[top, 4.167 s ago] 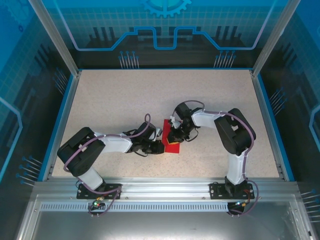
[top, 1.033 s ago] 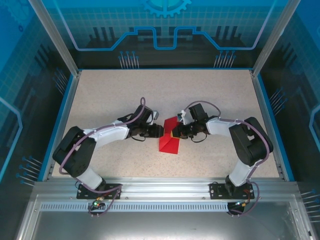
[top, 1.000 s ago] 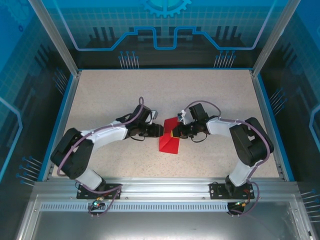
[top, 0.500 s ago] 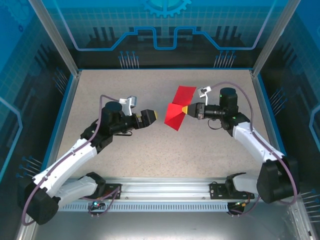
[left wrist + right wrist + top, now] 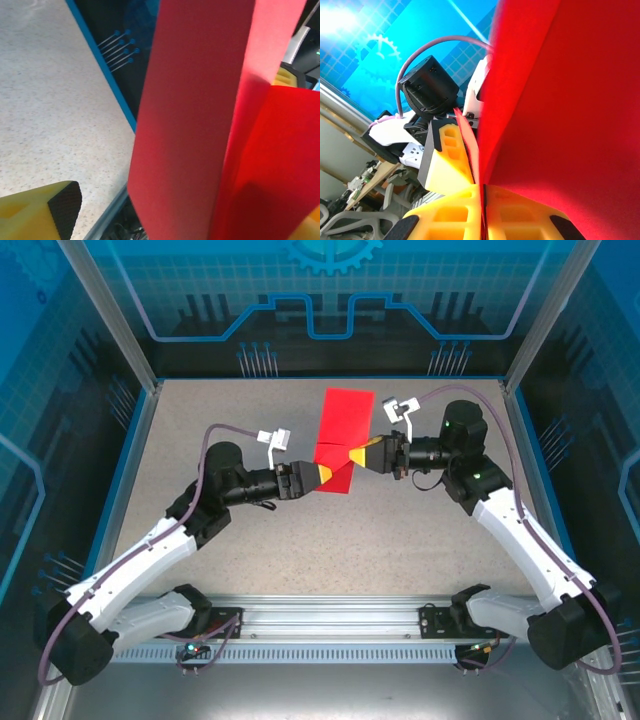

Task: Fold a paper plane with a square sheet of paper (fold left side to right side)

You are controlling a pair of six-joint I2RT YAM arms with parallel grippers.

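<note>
Top: red paper point(image 5: 345, 425) up in air over table point(image 5: 200, 410) centre. R gripper point(image 5: 356, 456) pinches it, L gripper point(image 5: 323, 476) at its lower edge.
L wrist: fingers point(image 5: 35, 212) apart, paper btwn, above table.
R wrist: fingers point(image 5: 445, 220) clamped on paper.

We see the sheet of paper point(image 5: 345, 420), bright red, held in the air above the table point(image 5: 230, 410). It is partly folded: a flat rectangular panel extends beyond a creased lower part. The right end effector point(image 5: 352, 456) pinches that lower part, and the paper's left edge sits between the spread fingers of the left end effector point(image 5: 322, 476).
</note>
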